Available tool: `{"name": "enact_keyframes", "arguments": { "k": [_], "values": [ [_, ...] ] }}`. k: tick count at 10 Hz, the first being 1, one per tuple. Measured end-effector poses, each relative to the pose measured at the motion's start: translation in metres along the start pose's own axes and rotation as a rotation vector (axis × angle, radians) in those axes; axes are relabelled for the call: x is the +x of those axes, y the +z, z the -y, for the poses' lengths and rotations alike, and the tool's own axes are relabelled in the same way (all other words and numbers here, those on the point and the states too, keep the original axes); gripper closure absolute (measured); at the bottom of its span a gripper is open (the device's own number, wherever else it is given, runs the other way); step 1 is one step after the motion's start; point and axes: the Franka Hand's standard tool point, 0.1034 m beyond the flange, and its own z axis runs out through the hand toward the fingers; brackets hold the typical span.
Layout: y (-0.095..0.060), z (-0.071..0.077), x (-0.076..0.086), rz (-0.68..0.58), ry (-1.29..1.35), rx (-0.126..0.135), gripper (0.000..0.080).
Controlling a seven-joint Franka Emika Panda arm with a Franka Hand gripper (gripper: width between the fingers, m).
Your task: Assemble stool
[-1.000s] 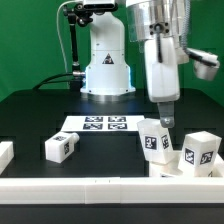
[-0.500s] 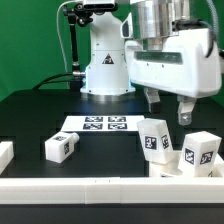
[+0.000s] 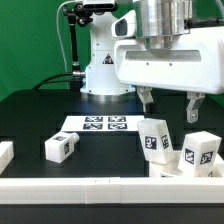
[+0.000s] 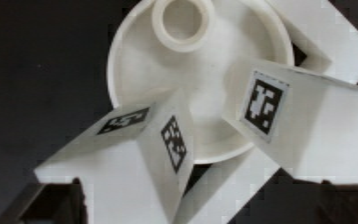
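Note:
My gripper (image 3: 170, 103) hangs open just above two white tagged stool legs (image 3: 155, 137) (image 3: 200, 150) at the exterior view's right; nothing is between its fingers. The wrist view looks straight down on the round white seat (image 4: 194, 75) with its hole (image 4: 181, 22). Two tagged legs (image 4: 286, 110) (image 4: 144, 145) stand up from the seat. A third leg (image 3: 62, 147) lies apart at the exterior view's left. My dark fingertips (image 4: 48, 208) only just show at the picture's edge.
The marker board (image 3: 105, 124) lies flat in the middle of the black table, in front of the robot base (image 3: 106, 70). A long white rail (image 3: 100, 186) runs along the front edge. Another white piece (image 3: 4, 153) sits at the far left.
The hand has turned about its vertical axis from edge-on to broadside, so both spread fingers now show. It stays above the two legs, still open.

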Motion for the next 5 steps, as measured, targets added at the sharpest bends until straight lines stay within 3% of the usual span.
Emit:
{"name": "enact_keyframes", "arguments": {
  "k": [5],
  "values": [
    [0.0000,0.0002,0.0043,-0.049,-0.530,-0.027,0.0151]
  ]
}}
